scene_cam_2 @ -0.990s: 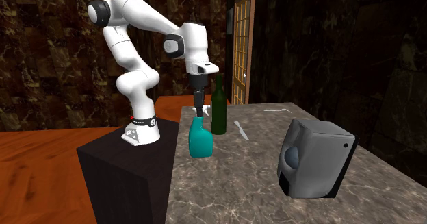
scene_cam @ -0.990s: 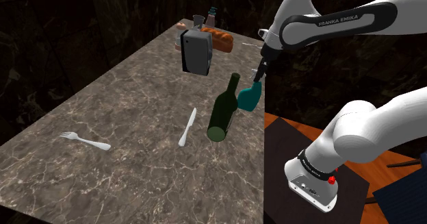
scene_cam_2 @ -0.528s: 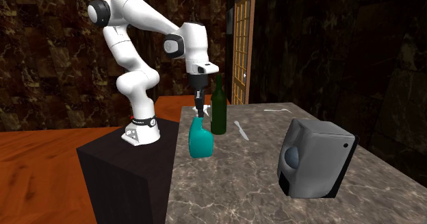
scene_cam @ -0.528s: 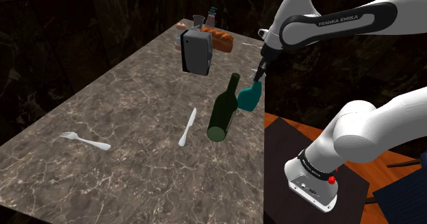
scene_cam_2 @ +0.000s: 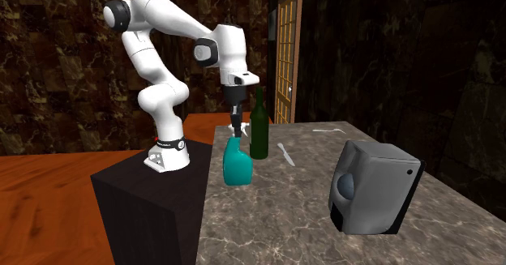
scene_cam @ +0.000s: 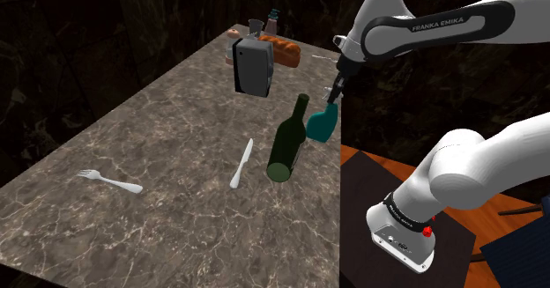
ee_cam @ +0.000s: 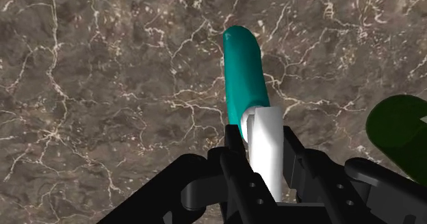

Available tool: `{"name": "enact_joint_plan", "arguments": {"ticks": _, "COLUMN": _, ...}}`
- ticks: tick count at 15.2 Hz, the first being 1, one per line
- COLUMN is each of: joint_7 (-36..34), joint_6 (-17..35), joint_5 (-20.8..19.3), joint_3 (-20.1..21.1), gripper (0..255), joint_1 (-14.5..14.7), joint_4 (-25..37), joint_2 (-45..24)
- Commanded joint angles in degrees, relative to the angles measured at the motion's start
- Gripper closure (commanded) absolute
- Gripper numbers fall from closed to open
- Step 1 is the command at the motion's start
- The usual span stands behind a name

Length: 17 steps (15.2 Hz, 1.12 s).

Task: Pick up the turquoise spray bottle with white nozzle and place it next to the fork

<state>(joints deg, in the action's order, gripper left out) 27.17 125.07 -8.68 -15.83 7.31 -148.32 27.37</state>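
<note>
The turquoise spray bottle (scene_cam: 322, 125) stands upright at the marble table's edge nearest the stand, right beside a dark green bottle (scene_cam: 288, 141). My gripper (scene_cam: 335, 97) comes down on it from above. In the wrist view the black fingers (ee_cam: 235, 147) clasp the white nozzle (ee_cam: 265, 144), and the turquoise body (ee_cam: 243, 72) hangs below over the marble. The second exterior view shows the spray bottle (scene_cam_2: 237, 166) under the gripper (scene_cam_2: 235, 130). The fork (scene_cam: 110, 181) lies far off toward the shoulder view's lower left.
A white knife (scene_cam: 241, 164) lies between the green bottle and the fork. A grey boxy appliance (scene_cam: 253, 66) stands mid-table, with a loaf (scene_cam: 284, 52) and small items behind it. The black stand (scene_cam: 388, 233) adjoins the table (scene_cam: 176, 110) edge.
The fingers have closed on the nozzle. The gripper and the spray bottle have since edged slightly upward; nothing else has moved.
</note>
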Motion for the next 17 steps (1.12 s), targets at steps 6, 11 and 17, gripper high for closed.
{"name": "enact_joint_plan", "arguments": {"ticks": 6, "joint_7": -0.09, "joint_6": -5.91, "joint_5": 0.28, "joint_3": 0.75, "gripper": 255, "joint_1": 0.06, "joint_4": 3.73, "joint_2": 2.18}}
{"name": "enact_joint_plan", "arguments": {"ticks": 11, "joint_7": -0.09, "joint_6": -10.08, "joint_5": 0.54, "joint_3": 1.24, "gripper": 255, "joint_1": 0.15, "joint_4": 6.82, "joint_2": 3.26}}
{"name": "enact_joint_plan", "arguments": {"ticks": 17, "joint_7": -0.04, "joint_6": -14.91, "joint_5": 0.88, "joint_3": 1.77, "gripper": 255, "joint_1": 0.29, "joint_4": 10.87, "joint_2": 4.05}}
